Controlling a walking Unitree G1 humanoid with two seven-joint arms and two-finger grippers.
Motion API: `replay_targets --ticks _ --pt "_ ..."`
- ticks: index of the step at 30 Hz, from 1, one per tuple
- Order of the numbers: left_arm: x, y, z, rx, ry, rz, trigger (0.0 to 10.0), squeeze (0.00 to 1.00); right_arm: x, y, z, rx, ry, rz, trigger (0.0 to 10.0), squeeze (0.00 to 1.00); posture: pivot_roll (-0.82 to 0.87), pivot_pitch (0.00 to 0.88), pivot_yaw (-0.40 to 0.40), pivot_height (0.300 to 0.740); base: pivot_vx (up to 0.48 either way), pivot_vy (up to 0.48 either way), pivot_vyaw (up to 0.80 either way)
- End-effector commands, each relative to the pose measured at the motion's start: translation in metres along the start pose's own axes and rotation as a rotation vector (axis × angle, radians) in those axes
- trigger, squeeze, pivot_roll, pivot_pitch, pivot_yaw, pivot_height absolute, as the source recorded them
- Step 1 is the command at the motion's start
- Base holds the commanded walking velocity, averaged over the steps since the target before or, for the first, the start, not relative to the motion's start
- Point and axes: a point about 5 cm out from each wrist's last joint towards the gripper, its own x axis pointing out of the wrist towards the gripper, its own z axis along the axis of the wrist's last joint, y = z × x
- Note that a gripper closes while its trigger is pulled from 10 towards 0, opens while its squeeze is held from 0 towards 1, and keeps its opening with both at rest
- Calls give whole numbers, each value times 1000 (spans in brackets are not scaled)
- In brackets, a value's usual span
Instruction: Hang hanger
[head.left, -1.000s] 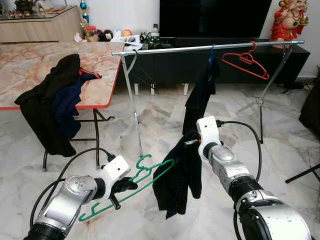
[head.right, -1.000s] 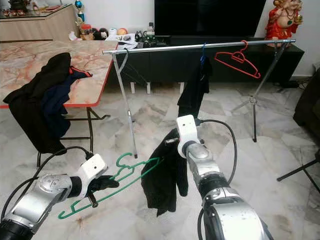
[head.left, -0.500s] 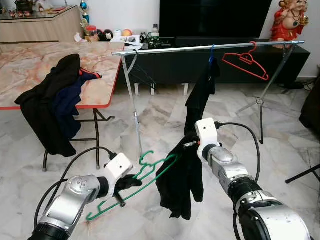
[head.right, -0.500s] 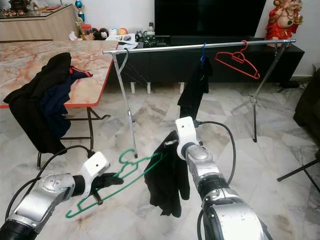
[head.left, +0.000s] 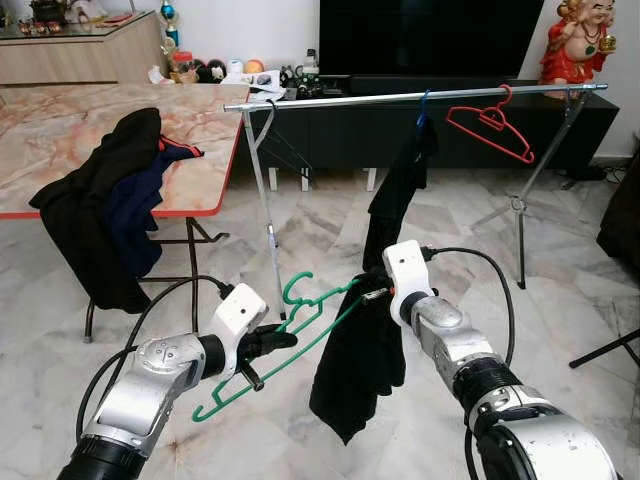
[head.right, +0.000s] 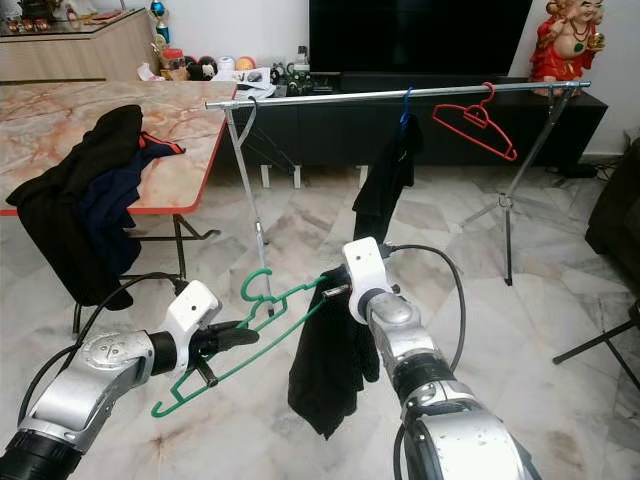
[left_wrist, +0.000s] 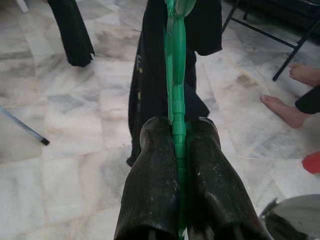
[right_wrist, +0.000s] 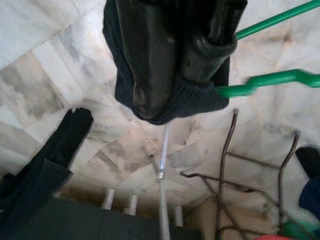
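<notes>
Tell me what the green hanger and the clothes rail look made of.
Green hanger: likely plastic, by its uniform bright colour and moulded ribbed edge in the left wrist view. Clothes rail: apparently metal, a thin silvery tube with a shiny finish.

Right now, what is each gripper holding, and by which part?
Left gripper clamps the green hanger on one sloping shoulder arm. Right gripper pinches the black garment at its top edge.

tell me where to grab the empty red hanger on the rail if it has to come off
Grip the red plastic hanger on its sloping lower arm, coming from the front and below. It hangs by its hook from the silver metal rail, tilted down to the right, with that thin bar exposed; the hook sits tight against the rail, leaving a tool little room there.
</notes>
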Motion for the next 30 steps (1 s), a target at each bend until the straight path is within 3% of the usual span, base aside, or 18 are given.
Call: replay_targets --ticks 1,3,6,10,13,16,21,28,30 --pt "-1 -2 0 2 14 -18 10000 0 0 3 14 -88 -57 48 10000 0 152 0 -17 740 0 0 0" --pt "-1 -6 0 -13 11 -51 10000 0 -2 5 15 -214 -59 113 10000 0 152 0 -17 740 0 0 0" --pt "-2 -9 -2 -15 17 -79 10000 0 -5 3 17 -277 -76 140 10000 0 152 0 -17 740 0 0 0" --pt "-2 -12 -2 -33 10 -110 10000 0 -9 -5 22 -316 -121 146 10000 0 146 0 -18 740 0 0 0" --pt "-2 -15 0 -57 -8 -137 10000 0 -16 -1 29 -369 -219 240 10000 0 148 0 -18 740 0 0 0" --pt "-3 -16 0 -58 -5 -151 10000 0 -19 -1 32 -391 -250 265 10000 0 147 0 -17 740 0 0 0" --pt "-1 -17 -3 -57 1 -140 10000 0 -33 27 33 -397 -354 561 10000 0 144 0 -18 740 0 0 0" --pt "-1 -17 -3 -57 1 -140 10000 0 -33 27 33 -397 -354 561 10000 0 144 0 -18 740 0 0 0" --pt "1 -15 -2 -65 -16 -117 10000 0 -32 14 17 -442 -275 470 10000 0 143 0 -16 740 0 0 0"
